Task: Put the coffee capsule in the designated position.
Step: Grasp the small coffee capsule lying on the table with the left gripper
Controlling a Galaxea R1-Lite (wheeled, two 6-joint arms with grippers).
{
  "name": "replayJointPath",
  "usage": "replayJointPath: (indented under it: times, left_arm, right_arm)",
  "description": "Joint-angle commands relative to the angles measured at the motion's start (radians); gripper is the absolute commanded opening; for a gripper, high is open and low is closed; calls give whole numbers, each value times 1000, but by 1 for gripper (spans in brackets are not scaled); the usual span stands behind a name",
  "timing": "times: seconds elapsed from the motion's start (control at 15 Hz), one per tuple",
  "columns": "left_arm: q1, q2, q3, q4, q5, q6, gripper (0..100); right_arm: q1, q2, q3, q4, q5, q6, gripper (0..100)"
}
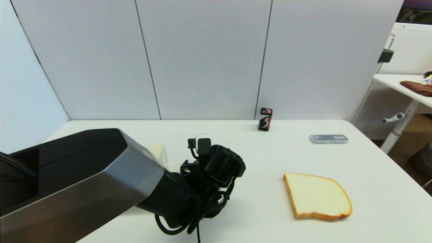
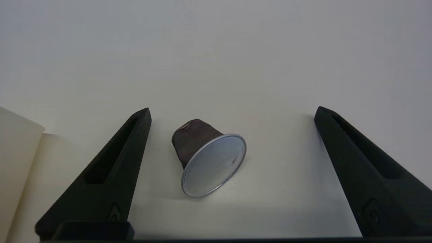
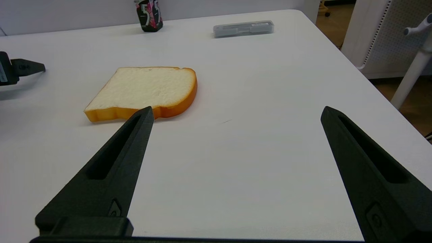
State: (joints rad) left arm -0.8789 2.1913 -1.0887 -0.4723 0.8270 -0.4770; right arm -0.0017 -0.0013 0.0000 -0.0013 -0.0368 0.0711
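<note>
The coffee capsule (image 2: 207, 157) lies on its side on the white table, its dark brown body pointing away and its silver foil face turned toward the left wrist camera. My left gripper (image 2: 233, 110) is open and low over the table, one finger on each side of the capsule, touching neither. In the head view the left arm's wrist (image 1: 219, 165) hides the capsule and the fingers. My right gripper (image 3: 237, 109) is open and holds nothing, hovering over bare table near the bread; it is outside the head view.
A bread slice (image 1: 317, 195) (image 3: 145, 89) lies to the right of the left arm. A black gum pack (image 1: 265, 118) stands at the back edge, with a grey flat case (image 1: 328, 138) at the back right. A cream object (image 1: 158, 152) (image 2: 17, 152) sits just beside the left gripper.
</note>
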Motion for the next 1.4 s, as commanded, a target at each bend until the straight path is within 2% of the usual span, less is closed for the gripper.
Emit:
replayJointPath:
  times: [0.07,1.4]
  left_arm:
    - [0,13,0,8,6,-28,100]
    - [3,33,4,15,15,-29,100]
  right_arm:
    - [0,1,0,0,0,1,100]
    - [0,1,0,0,0,1,100]
